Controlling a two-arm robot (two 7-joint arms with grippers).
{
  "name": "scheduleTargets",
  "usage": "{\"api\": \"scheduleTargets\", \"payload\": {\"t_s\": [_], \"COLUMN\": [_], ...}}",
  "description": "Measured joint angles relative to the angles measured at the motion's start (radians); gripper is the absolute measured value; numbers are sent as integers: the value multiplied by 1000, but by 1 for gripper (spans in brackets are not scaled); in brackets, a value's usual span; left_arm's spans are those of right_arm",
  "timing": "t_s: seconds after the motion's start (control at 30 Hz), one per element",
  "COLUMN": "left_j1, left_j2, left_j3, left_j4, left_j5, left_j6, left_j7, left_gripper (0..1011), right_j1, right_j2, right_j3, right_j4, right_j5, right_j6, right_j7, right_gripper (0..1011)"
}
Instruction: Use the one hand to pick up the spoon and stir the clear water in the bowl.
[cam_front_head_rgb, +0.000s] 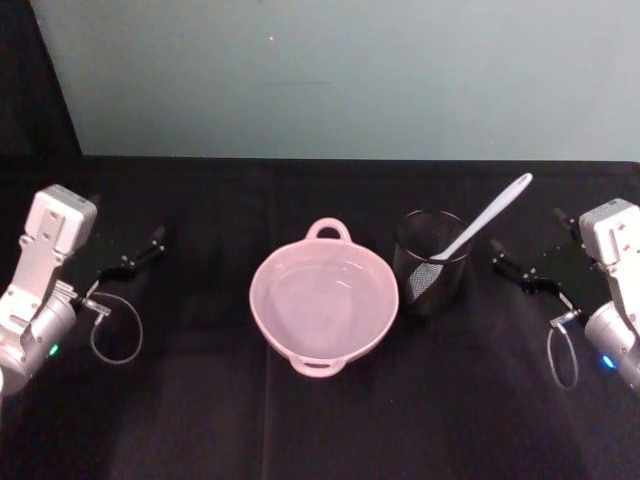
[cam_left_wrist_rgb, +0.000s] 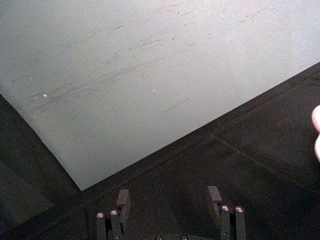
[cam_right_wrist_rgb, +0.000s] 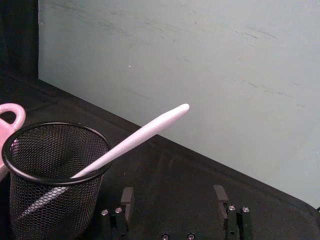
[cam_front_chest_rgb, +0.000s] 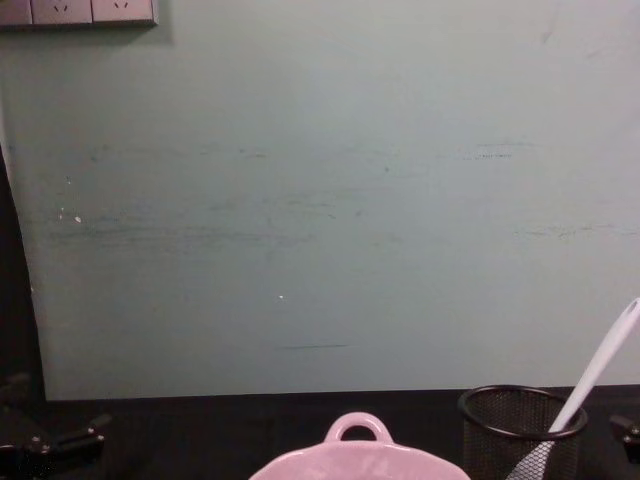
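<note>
Our right claw (cam_front_head_rgb: 512, 266) is at the right side of the bench (cam_front_head_rgb: 200, 420). Its two black fingers are spread apart and they hold nothing. Our left claw (cam_front_head_rgb: 138, 252) is at the left side in the same way, released and empty, well apart from the things. Near the right claw, toward the middle, stands a black wire-mesh cup (cam_front_head_rgb: 432, 262). The white plastic spoon (cam_front_head_rgb: 487, 215) stands inside this cup, with its blade down behind the mesh and its slim handle leaning out over the rim toward the right claw. Just beside the cup, on its left, sits the pale pink bowl (cam_front_head_rgb: 260, 305) with clear water in it. We cannot tell if bowl and cup touch. Behind the bench rises a pale green wall (cam_front_head_rgb: 330, 80).
</note>
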Motion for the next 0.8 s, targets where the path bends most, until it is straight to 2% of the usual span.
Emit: {"api": "scheduleTargets", "payload": {"t_s": [0.8], "left_j1": [0], "left_j2": [0], "left_j3": [0], "left_j4": [0], "left_j5": [0], "left_j6": [0], "left_j7": [0], "left_gripper": [1011], "right_j1": [1], "right_j2": [1], "right_j3": [0], "right_j4": [0], "right_j5": [0], "right_j6": [0], "right_j7": [0], "right_gripper": [1002]}}
